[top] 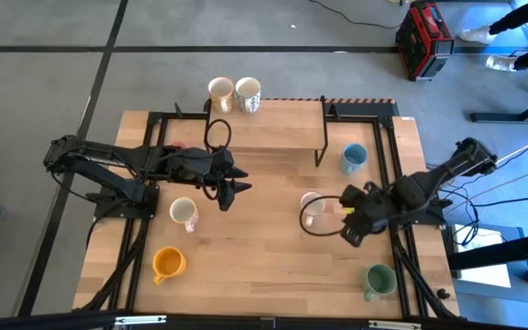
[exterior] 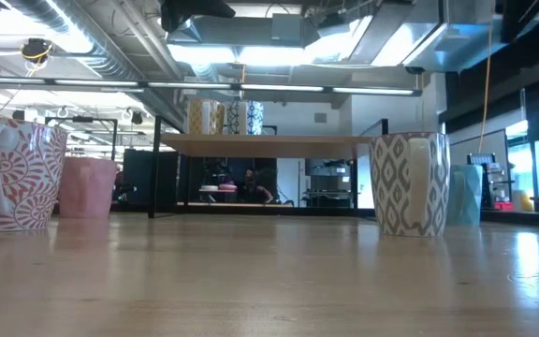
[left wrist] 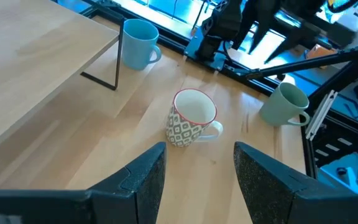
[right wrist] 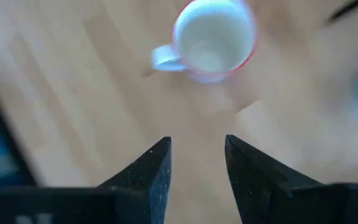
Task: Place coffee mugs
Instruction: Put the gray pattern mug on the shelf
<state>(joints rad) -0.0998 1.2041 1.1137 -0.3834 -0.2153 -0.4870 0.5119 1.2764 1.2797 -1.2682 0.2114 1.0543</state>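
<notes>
Right gripper moving just beside the patterned mug at table centre-right, fingers spread with a clear gap, nothing held. Aimed at that mug, handle pointing left in the right wrist view; likely lined up for a grasp at rim or handle.

Left gripper extended over the middle of the table, below the front edge of the raised shelf. Fingers parted, empty. Pointed across the table toward the same patterned mug, well apart from it.

Mug positions:
- Two mugs standing together at the shelf's rear left corner, touching or nearly so; probably the placement zone.
- White mug near the left arm's base.
- Orange mug at front left.
- Light blue mug beside the shelf's right leg.
- Green mug at front right, near the table edge.
- Pink mug visible in the low view; mostly hidden under the left arm from above.

Most mugs on the table top, upright and spaced apart, leaving room for finger entry. Task judged early: two placed, rest pending.
</notes>
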